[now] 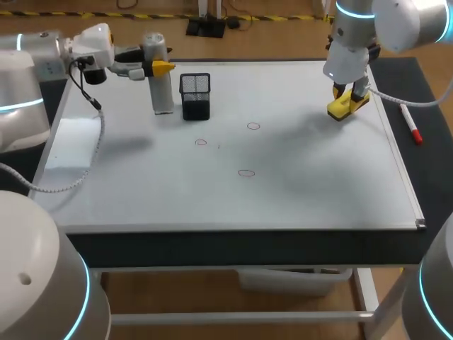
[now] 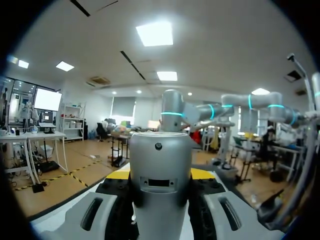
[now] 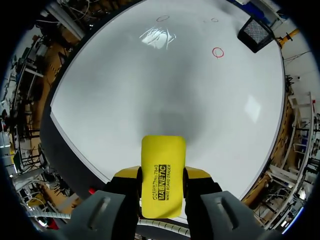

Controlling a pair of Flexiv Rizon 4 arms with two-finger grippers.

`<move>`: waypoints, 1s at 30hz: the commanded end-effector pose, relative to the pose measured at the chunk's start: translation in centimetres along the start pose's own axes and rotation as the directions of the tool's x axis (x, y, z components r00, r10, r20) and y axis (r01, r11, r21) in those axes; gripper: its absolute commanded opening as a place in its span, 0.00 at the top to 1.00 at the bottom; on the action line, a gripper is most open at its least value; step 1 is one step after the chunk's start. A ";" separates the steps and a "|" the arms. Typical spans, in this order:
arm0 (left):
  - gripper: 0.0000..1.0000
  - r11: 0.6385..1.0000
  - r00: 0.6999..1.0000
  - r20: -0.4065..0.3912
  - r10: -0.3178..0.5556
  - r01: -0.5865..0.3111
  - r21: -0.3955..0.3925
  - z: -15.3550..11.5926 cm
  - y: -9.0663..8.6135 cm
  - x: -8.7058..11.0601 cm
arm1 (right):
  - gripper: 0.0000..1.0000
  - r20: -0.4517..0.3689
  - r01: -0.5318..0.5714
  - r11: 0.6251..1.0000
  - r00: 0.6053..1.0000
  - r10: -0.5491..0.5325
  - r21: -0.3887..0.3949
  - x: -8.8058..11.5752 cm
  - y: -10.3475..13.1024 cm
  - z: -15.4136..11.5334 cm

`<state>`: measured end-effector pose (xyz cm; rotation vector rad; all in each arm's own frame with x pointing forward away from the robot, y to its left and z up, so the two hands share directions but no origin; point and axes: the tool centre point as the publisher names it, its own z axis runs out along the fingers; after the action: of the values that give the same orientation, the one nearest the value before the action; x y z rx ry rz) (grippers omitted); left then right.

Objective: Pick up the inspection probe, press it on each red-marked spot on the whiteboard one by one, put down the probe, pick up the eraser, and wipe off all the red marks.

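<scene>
The grey cylindrical probe (image 1: 161,85) is held upright in the air above the whiteboard's far left, beside a black mesh holder (image 1: 195,95). My left gripper (image 1: 157,67) is shut on its upper part from the side. In the left wrist view the probe (image 2: 160,165) fills the gap between the fingers. My right gripper (image 1: 348,99) is shut on the yellow eraser (image 1: 347,106) low over the board's far right. The eraser (image 3: 162,175) sticks out ahead of the right fingers. Three red circles (image 1: 253,126) (image 1: 201,142) (image 1: 245,172) mark the middle of the whiteboard (image 1: 318,184).
A red-capped marker pen (image 1: 411,125) lies on the dark table strip to the right of the board. The black mesh holder (image 3: 257,32) shows far ahead of the right gripper, with a red circle (image 3: 217,52) near it.
</scene>
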<state>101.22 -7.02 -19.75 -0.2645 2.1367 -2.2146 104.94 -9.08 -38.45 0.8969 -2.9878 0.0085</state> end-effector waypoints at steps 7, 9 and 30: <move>1.00 0.999 0.999 -0.035 0.041 -0.040 0.031 1.8 2.1 2.5 | 1.00 -0.007 0.001 1.000 1.000 -0.001 0.003 -0.1 -0.1 -0.1; 1.00 0.998 0.998 -0.043 0.044 -0.043 0.035 2.1 2.3 2.7 | 1.00 -0.007 0.001 1.000 1.000 -0.001 0.003 -0.1 -0.1 -0.1; 1.00 0.998 0.991 -0.120 0.051 -0.046 0.041 4.0 5.3 3.6 | 1.00 -0.007 0.001 1.000 1.000 -0.001 0.003 -0.1 -0.1 -0.1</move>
<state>97.48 -11.58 -24.24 -0.0888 2.1360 -2.2859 104.94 -9.07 -38.45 0.8969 -2.9878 0.0084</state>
